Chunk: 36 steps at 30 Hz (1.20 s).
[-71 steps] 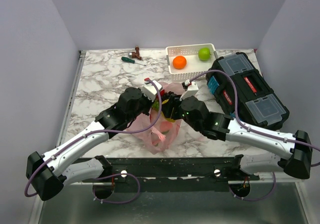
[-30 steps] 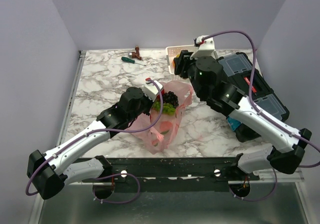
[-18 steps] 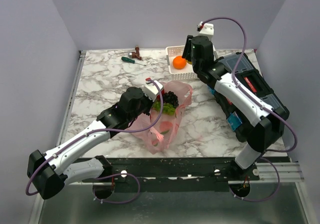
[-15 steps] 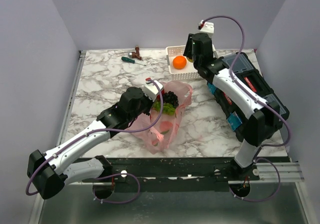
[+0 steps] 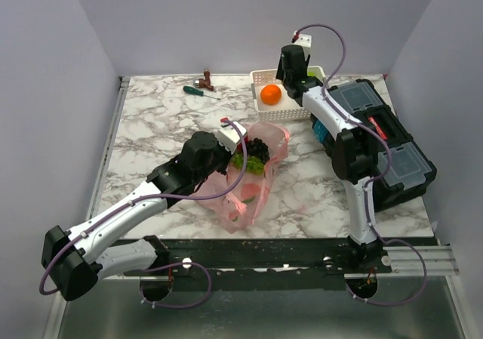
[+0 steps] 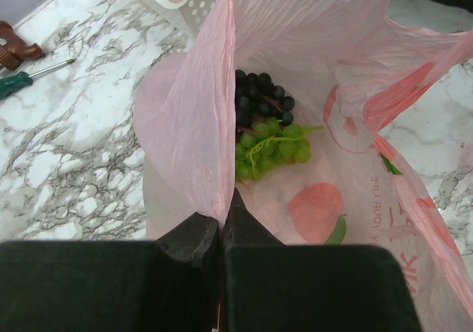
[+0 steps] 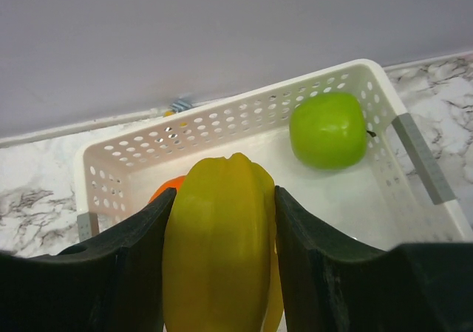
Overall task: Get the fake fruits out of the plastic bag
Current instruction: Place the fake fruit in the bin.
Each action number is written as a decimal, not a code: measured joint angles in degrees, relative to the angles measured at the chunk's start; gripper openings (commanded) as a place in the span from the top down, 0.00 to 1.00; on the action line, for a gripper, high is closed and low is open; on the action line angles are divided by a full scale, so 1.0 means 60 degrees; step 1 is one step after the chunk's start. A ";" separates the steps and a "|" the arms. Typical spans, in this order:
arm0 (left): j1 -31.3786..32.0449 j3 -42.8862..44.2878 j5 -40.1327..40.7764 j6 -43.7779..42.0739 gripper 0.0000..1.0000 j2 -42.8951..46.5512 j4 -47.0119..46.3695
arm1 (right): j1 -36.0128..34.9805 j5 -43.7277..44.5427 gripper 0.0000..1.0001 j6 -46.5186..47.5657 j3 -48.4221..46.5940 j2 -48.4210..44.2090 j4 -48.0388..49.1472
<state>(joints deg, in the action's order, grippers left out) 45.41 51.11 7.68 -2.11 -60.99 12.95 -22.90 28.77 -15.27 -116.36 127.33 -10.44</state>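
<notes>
**Carrying a yellow fruit to the basket while holding the bag open**

Gripping the yellow fruit [image 7: 219, 265] in the right gripper [image 7: 219, 206], roughly half open, pads pressing its two long sides at the bottom centre of the right wrist view. Holding it over the white basket [image 7: 222, 121], beside the green apple [image 7: 327, 130] at upper right and the orange [image 5: 270, 93] towards the left end. Judging this fruit as light, hollow, hard-shelled plastic. Noting a glossy skin ridged lengthwise, probably slippery, so favouring a hold across the broad middle rather than the tapering ends.

Clamping the left gripper [image 6: 222, 232] fully shut on a fold of the plastic bag [image 6: 295, 29] at its rim, low in the centre of the left wrist view, and lifting that edge to show the mouth. Reading the bag as thin, crinkly, translucent pink film. Expecting it to be soft, limp and easily torn under a hard tug, so trusting a gathered fold or a handle loop most.

Finding dark grapes [image 6: 262, 99] and green grapes [image 6: 275, 147] touching at the bottom of the bag, mid-frame. Expecting both bunches to be light, knobbly and a little flexible. Suggesting a grasp across the thickest part of a cluster.

Placing the bag at the centre of the top view on the marble table [image 5: 158, 120], the basket at upper centre.
</notes>
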 measured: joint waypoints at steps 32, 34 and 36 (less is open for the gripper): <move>0.0011 0.0106 -0.0189 0.0073 1.00 -0.0062 0.0000 | 0.0586 0.0240 0.52 0.0987 -0.3388 0.4452 -0.0517; 0.0011 0.0106 -0.0193 0.0076 1.00 -0.0062 0.0000 | 0.0586 0.0226 0.46 0.1035 -0.3391 0.4528 -0.0517; 0.0011 0.0106 -0.0204 0.0076 1.00 -0.0062 0.0000 | 0.0586 0.0219 0.40 0.1075 -0.3391 0.4586 -0.0521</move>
<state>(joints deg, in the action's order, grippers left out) 45.47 51.75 6.46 -1.65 -61.36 12.95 -19.38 30.09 -8.82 -136.70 154.85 -13.56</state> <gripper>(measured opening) 0.001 0.534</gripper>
